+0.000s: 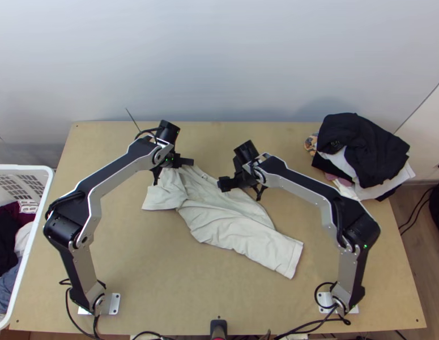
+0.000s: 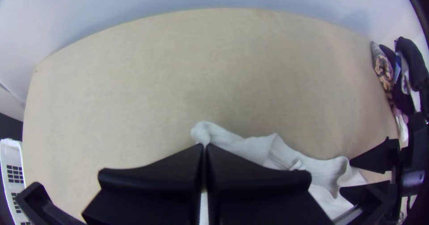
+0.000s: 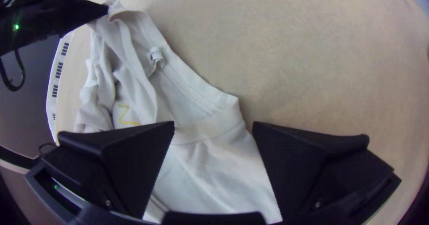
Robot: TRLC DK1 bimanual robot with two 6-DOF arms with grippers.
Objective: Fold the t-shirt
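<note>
T-shirt [image 1: 236, 224] edge pinched, wide table [image 1: 264, 131] beyond

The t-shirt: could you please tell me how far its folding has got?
No neat fold shows yet: the t-shirt lies rumpled and slantwise. The left gripper pinches one edge; the right gripper stands open at another part. Spreading and folding seem to remain.

My left arm [image 1: 118, 178] and right arm [image 1: 301, 190] stand bent, elbows outward. My left pincer [image 1: 188, 162] has its fingers pressed together; my right pincer [image 1: 224, 183] has its fingers spread wide.
</note>
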